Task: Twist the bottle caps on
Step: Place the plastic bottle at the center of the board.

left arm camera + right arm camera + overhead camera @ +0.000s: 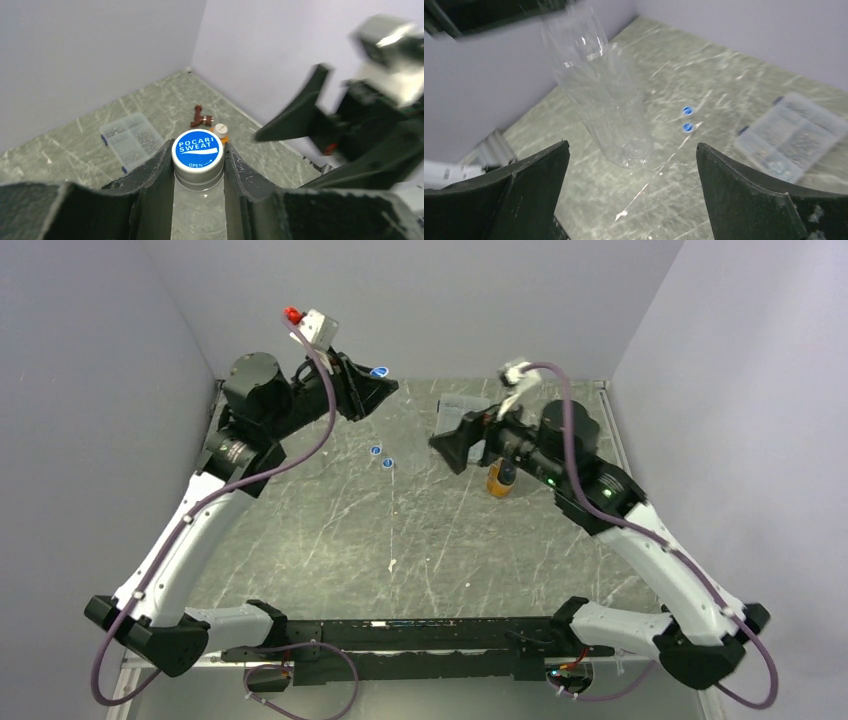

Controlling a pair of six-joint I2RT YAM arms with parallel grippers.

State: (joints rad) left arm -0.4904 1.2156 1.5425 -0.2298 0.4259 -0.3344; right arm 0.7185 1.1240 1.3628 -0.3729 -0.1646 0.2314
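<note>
My left gripper (372,383) is raised at the back left and is shut on the capped neck of a clear bottle (599,90). In the left wrist view the fingers (160,165) press both sides of its blue cap (197,149). The bottle hangs above the table with its base toward my right gripper (452,450), which is open and empty, its jaws wide either side of the bottle's base (633,146). Two loose blue caps (376,450) (387,463) lie on the table, also seen in the right wrist view (687,110) (688,127). An orange bottle (500,480) stands under the right arm.
A flat clear plastic box (462,408) lies at the back, partly behind the right gripper; it also shows in the left wrist view (130,140) and the right wrist view (794,135). A small brown object (200,117) lies beyond the orange bottle (220,132). Walls close three sides.
</note>
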